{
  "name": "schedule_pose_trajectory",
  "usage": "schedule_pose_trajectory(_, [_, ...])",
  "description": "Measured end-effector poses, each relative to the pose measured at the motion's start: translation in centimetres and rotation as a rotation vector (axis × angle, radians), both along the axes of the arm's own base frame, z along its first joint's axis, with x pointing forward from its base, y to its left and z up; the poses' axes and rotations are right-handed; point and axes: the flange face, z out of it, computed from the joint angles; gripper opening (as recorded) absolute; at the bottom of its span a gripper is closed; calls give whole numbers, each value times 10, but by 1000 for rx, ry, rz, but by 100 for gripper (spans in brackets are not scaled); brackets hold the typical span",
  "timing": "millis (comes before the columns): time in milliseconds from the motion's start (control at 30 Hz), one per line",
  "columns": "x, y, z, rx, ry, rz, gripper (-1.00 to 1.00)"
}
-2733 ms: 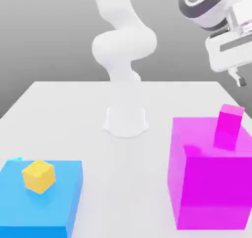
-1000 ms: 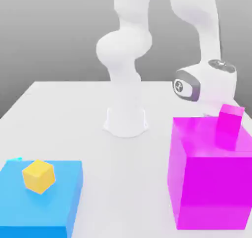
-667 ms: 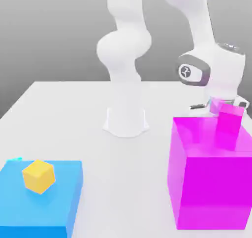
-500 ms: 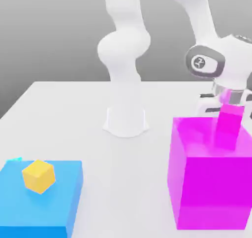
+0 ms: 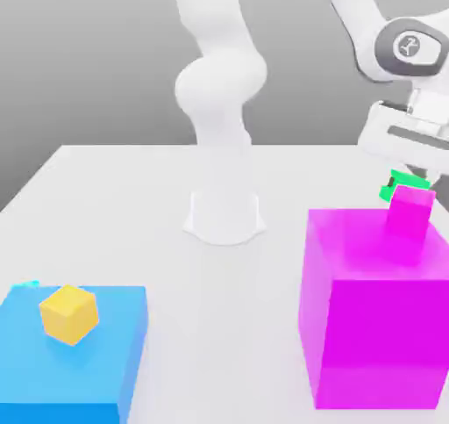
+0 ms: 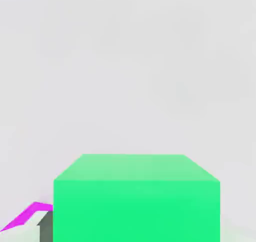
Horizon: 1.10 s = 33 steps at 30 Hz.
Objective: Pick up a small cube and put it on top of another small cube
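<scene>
Exterior view: green cube (image 5: 409, 182) is held in pincer (image 5: 410, 183), jaws shut on it, at the ext. view's right; cube is seen behind small magenta cube (image 5: 410, 210), partly hidden by it, and tilted. Whether the two are touching cannot be told. Hand (image 5: 408, 137) is tilted, w/ white arm (image 5: 219, 89) reaching in from above; arm base (image 5: 224, 219) is mounted on white table (image 5: 219, 326), approx. mid-view, toward the far edge.

Small magenta cube is rested on top of big magenta block (image 5: 377, 326), near its far edge, toward the ext. view's right. Yellow-orange cube (image 5: 69, 314) is seated on top of flat blue block (image 5: 74, 361) at the ext. view's left, well apart from the green cube; nothing is stacked on it. Cyan bit (image 5: 31, 283) is seen just beyond the blue block's far edge, mostly hidden; shape n/a.

Hand view: green cube is seen close up, two faces visible, w/ a dark fingertip pc. (image 6: 46, 228) at its side. Magenta strip (image 6: 25, 216) is noted nearby; which magenta obj. cannot be told. Pale bkgd. is seen beyond.
</scene>
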Motion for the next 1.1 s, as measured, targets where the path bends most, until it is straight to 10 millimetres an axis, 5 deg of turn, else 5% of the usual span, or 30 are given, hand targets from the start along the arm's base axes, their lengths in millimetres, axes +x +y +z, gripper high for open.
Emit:
schedule_pose_trajectory(233, [66,-29,60,69,-198,-436,-100])
schedule_pose_trajectory(367, [107,-62,89,109,-295,-713,-100])
schedule_pose_trajectory(533, [179,-142,78,150,-239,-1086,-100])
schedule_pose_trajectory(733, [231,-249,43,200,-139,-1442,-100])
schedule_pose_trajectory(933, [249,-371,9,260,-94,-1809,-100])
schedule_pose_trajectory(1100, [233,-478,-15,311,-106,-2120,-100])
